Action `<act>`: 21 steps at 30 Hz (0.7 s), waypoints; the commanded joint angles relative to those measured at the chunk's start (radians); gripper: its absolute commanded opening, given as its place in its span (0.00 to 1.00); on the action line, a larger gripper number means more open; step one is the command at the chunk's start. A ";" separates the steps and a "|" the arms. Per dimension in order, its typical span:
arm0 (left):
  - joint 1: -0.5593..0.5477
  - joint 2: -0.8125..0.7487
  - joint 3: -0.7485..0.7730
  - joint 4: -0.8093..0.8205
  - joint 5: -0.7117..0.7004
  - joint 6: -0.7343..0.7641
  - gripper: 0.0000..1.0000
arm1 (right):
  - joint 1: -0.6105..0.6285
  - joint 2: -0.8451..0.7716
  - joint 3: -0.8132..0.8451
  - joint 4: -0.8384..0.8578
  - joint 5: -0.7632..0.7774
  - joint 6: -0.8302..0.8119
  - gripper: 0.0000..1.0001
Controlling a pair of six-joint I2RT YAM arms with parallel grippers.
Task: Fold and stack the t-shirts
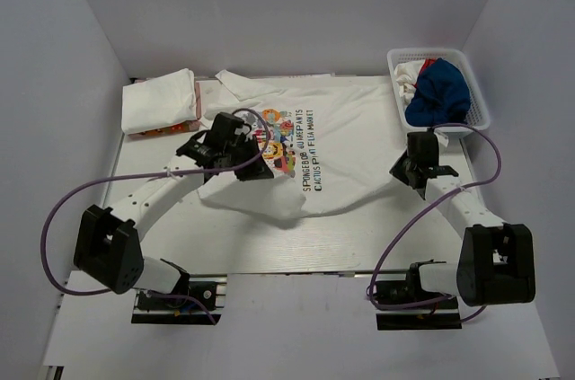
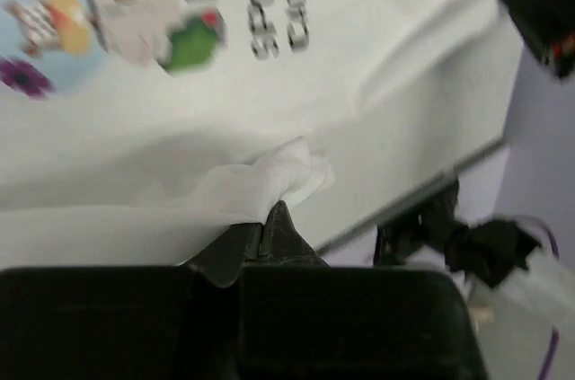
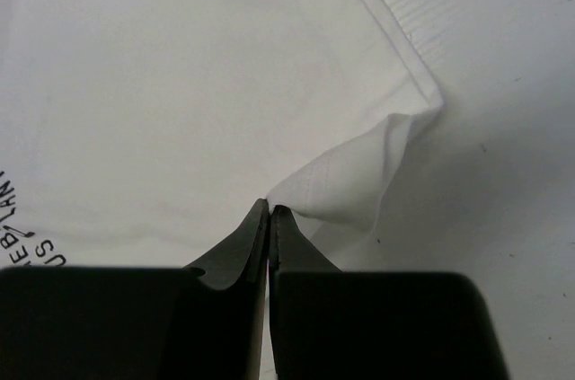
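Note:
A white t-shirt [image 1: 350, 128] with a multicolour cartoon print and dark lettering lies spread across the middle of the table. My left gripper [image 1: 254, 167] is shut on a bunched fold of its near-left edge [image 2: 278, 169], lifted over the print. My right gripper [image 1: 400, 170] is shut on a raised corner of the shirt's hem [image 3: 359, 173] at the right side. A folded white t-shirt [image 1: 157, 101] lies at the back left, with a red-printed edge [image 1: 166, 131] showing under it. A royal blue t-shirt [image 1: 440, 92] is crumpled in the basket.
A white lattice basket [image 1: 395, 58] stands at the back right, holding the blue shirt and some white and red cloth. White walls close in the table on three sides. The table's near edge [image 1: 287, 270] runs between the two arm bases.

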 commanded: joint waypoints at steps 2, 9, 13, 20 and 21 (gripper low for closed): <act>0.065 0.041 0.115 -0.015 -0.220 -0.003 0.00 | 0.009 0.033 0.082 0.014 0.061 -0.012 0.00; 0.128 0.098 0.201 0.089 -0.286 0.055 0.00 | 0.007 0.157 0.219 -0.010 0.104 -0.046 0.00; 0.159 0.135 0.236 0.144 -0.295 0.120 0.00 | 0.007 0.210 0.286 -0.010 0.118 -0.064 0.00; 0.199 0.165 0.295 0.210 -0.307 0.204 0.00 | 0.004 0.279 0.375 -0.010 0.149 -0.076 0.00; 0.208 0.187 0.307 0.224 -0.319 0.218 0.00 | 0.006 0.292 0.383 -0.013 0.150 -0.079 0.00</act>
